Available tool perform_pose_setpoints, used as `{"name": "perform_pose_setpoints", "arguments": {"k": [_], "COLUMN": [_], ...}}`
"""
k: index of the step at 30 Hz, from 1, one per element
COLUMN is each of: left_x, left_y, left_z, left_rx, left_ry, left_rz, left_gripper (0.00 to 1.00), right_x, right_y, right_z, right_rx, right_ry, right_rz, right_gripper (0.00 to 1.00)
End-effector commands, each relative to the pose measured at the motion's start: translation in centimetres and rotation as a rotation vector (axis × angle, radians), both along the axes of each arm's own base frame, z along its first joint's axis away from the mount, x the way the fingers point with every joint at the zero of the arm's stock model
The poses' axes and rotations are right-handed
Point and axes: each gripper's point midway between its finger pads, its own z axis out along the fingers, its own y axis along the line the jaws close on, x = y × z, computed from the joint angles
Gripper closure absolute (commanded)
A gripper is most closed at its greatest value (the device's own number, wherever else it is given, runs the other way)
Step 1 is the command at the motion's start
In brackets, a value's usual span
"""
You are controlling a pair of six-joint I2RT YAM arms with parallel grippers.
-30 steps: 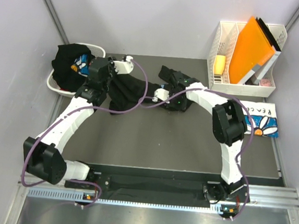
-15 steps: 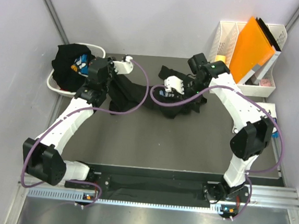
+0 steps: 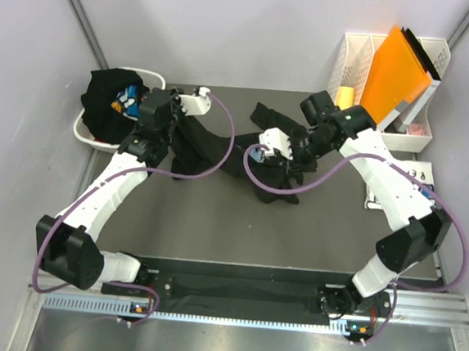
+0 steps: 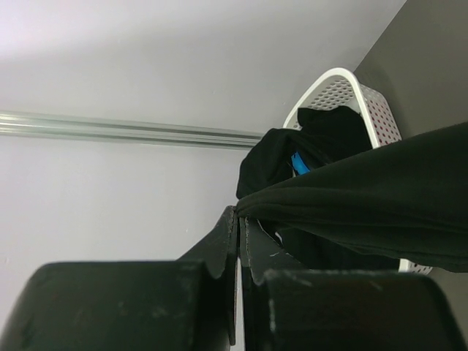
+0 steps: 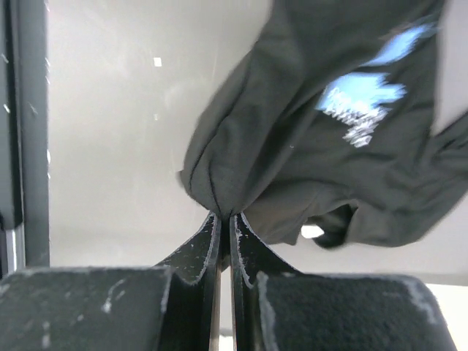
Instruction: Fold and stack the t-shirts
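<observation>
A black t-shirt [image 3: 221, 145] hangs stretched between my two grippers above the dark table. My left gripper [image 3: 180, 121] is shut on one bunched edge of this t-shirt [image 4: 365, 197], close to the basket. Pinching another edge, my right gripper [image 3: 279, 156] is also shut, and the cloth [image 5: 292, 161] shows a blue and white print [image 5: 362, 99]. A second black tee [image 3: 103, 102] with a blue print lies heaped in the white basket [image 3: 82, 132]. A folded white tee [image 3: 418, 190] with a daisy print lies at the right edge, partly behind my right arm.
A white desk organiser [image 3: 418, 142] at the back right holds an orange folder [image 3: 396, 70] and a yellow item [image 3: 345, 99]. Grey walls close in on the left, the back and the right. Purple cables loop over the dark mat [image 3: 214, 223].
My right arm has swung its elbow out to the right and lifted its end of the black t-shirt higher. The left arm has stayed still.
</observation>
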Motion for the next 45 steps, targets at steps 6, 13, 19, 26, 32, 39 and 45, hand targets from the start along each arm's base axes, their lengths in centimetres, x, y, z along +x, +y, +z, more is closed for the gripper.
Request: {"name": "perform_pose_setpoints", "arguments": {"k": [6, 13, 19, 26, 32, 39, 45], "left_x": [0.1, 0.2, -0.4, -1.1, -1.4, -1.7, -1.4], "left_y": [-0.2, -1.0, -0.9, -0.3, -0.1, -0.1, -0.8], "left_z": [3.2, 3.2, 2.5, 2.2, 2.0, 2.3, 2.4], "left_rx": [-0.023, -0.03, -0.033, -0.033, -0.029, -0.025, -0.022], "left_ry": [-0.089, -0.088, -0.07, -0.062, -0.058, -0.062, -0.061], "left_rz": [0.009, -0.002, 0.005, 0.025, 0.048, 0.054, 0.045], "left_gripper": [1.0, 1.0, 1.0, 1.0, 1.0, 1.0, 1.0], "right_x": [-3.0, 8.8, 18.9, 24.5, 23.1, 16.6, 8.8], "right_y": [0.4, 0.3, 1.2, 0.8, -0.1, -2.1, -4.2], "right_z": [0.1, -8.8, -9.4, -8.8, -10.7, -8.5, -10.5], "right_rx": [0.046, -0.107, -0.113, -0.071, -0.067, -0.022, -0.087], "right_ry": [0.091, -0.148, -0.472, -0.762, -0.706, -0.518, -0.399], "right_rz": [-0.006, -0.253, -0.433, -0.559, -0.524, -0.462, -0.298], "right_gripper": [1.0, 1.0, 1.0, 0.94, 0.23, 0.21, 0.23]}}
